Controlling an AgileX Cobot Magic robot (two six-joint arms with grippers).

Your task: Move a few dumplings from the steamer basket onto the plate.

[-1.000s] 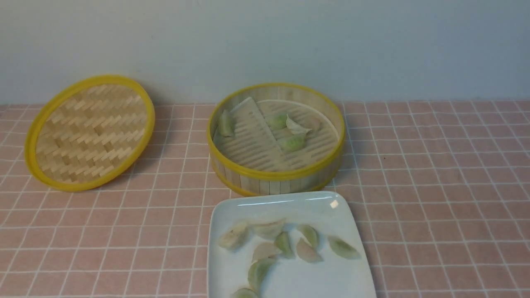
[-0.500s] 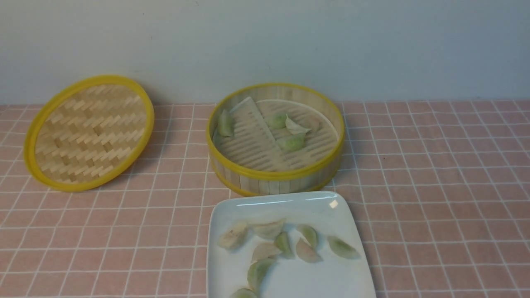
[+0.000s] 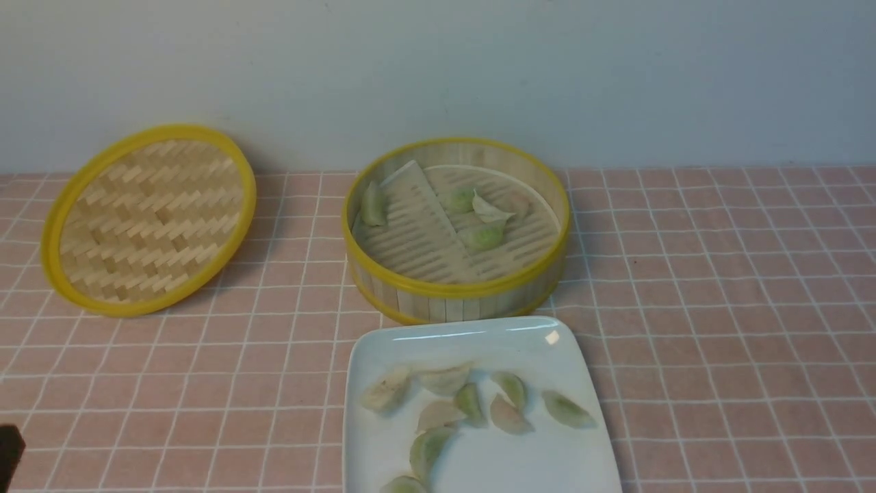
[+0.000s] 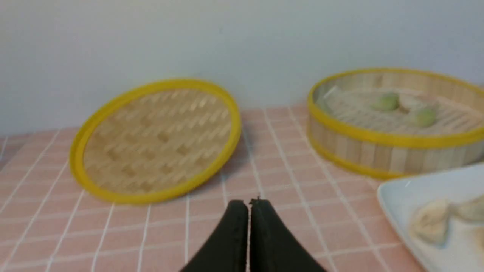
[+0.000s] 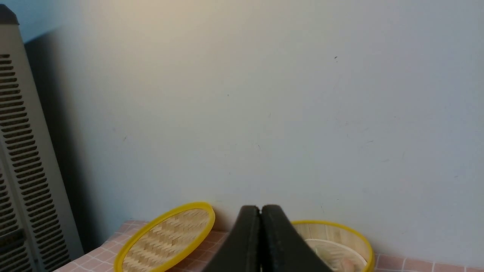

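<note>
The steamer basket [image 3: 452, 287] stands mid-table and holds several dumplings [image 3: 483, 236]; one green dumpling [image 3: 373, 203] leans on its left wall. Just in front of it lies the white plate [image 3: 465, 339] with several dumplings [image 3: 506, 413] on it. My left gripper [image 4: 248, 202] is shut and empty, low over the tablecloth, left of the basket [image 4: 393, 141] and plate [image 4: 401, 189]. Only a dark tip [image 3: 8, 452] of that arm shows in the front view. My right gripper [image 5: 261, 207] is shut and empty, raised toward the wall, with the basket [image 5: 340, 228] beyond it.
The woven bamboo lid [image 3: 147, 219] leans tilted at the back left, near the wall. It also shows ahead of the left gripper as lid [image 4: 157, 139]. A grey slatted panel [image 5: 22, 151] stands beyond the table's left end. A pink checked cloth [image 3: 718, 308] covers the table.
A dark tip of my left arm has come into the front view at its lower left edge. Basket, plate, lid and dumplings have not moved.
</note>
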